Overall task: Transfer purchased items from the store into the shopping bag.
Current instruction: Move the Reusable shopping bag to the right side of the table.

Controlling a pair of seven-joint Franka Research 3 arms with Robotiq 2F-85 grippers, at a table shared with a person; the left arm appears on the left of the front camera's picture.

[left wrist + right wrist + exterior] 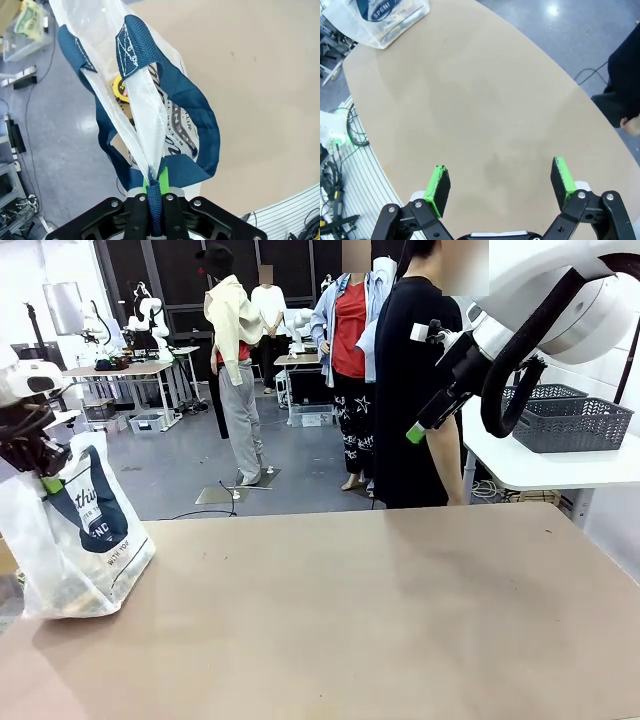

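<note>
Shopping bag (75,530) stands upright at the tabletop's (380,620) left edge, left gripper (154,192) pinching its navy handle (192,107); right gripper (500,184) spread wide, holding nothing.

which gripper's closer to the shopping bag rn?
Left. The left gripper is shut on the shopping bag handle at the table's left edge; the right gripper hangs open, far across the table.

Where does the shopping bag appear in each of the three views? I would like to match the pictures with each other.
Front view: the shopping bag stands at the left edge, on the table's far-left corner.
Left wrist view: it hangs down the middle, its navy strap clamped in the left gripper.
Right wrist view: it lies at the top left corner, beyond the open right gripper.
Shared landmark: the navy lettering on the bag's side.
</note>
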